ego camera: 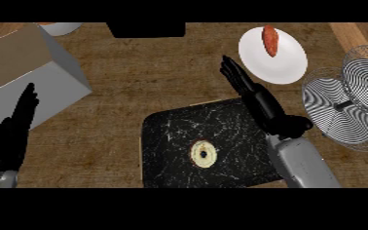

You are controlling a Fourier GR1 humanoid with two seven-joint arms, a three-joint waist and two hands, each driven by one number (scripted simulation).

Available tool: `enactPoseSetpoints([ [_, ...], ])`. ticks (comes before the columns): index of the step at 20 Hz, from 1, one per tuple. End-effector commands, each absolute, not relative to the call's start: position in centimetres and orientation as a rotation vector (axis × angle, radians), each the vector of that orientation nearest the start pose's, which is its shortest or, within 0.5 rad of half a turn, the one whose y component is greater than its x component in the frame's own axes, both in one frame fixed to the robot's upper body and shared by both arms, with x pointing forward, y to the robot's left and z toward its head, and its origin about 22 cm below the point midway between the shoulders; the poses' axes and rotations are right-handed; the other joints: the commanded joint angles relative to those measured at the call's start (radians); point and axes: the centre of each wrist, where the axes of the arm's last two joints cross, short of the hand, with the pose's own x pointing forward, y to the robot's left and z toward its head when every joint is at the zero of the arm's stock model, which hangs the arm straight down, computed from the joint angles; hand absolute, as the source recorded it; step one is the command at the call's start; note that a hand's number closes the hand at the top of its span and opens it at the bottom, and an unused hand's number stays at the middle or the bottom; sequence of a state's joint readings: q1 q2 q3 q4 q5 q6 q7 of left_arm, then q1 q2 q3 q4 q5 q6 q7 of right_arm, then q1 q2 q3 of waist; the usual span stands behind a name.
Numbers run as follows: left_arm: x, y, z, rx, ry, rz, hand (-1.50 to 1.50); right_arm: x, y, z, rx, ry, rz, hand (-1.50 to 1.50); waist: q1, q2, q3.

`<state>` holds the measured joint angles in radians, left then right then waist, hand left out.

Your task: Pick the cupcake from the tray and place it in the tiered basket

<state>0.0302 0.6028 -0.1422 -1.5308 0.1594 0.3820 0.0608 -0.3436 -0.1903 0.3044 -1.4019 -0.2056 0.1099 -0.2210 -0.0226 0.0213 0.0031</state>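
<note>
The cupcake [204, 154] sits alone on the black tray [173, 126], a little below and left of the tray's middle, nothing touching it. Seen from straight above it reads as a pale cream round with a dark dot at its centre and a thin brownish rim on its left side; its height cannot be judged from this angle. It looks small and upright, so it seems an easy thing to close fingers round from above.

The right hand [253, 93] is up over the tray's far right corner, fingers straight and held together, pointing away to the left of the white plate [277, 66]; it holds nothing. It stands well apart from the cupcake, probably because the reach has yet to turn down and inward.

And there's the target: the tiered basket [338, 105], a wire thing of striped rings, waits at the right edge, just beside the right forearm, so the carry looks short once the cupcake is lifted. The pick is not yet done.

On the white plate lies a reddish-brown food piece [270, 41], no part of this job. The left hand [20, 122] rests at the left edge, fingers straight and up, in front of a grey box [50, 75] on the wooden table [144, 73].
</note>
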Motion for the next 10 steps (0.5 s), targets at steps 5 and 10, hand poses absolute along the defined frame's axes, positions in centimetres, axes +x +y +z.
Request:
enactPoseSetpoints([
  [5,22.5,33.4,1.0,0.396,-1.295,-0.08,0.0,24.3,-17.2,-7.1,0.744,-1.525,-0.164,1.5,0.017,0.01,0.005],
  [10,21.0,34.4,-1.3,0.307,-1.207,-0.033,0.0,20.3,-15.9,-8.0,0.612,-1.727,-0.372,-1.5,-0.001,-0.017,-0.004],
])
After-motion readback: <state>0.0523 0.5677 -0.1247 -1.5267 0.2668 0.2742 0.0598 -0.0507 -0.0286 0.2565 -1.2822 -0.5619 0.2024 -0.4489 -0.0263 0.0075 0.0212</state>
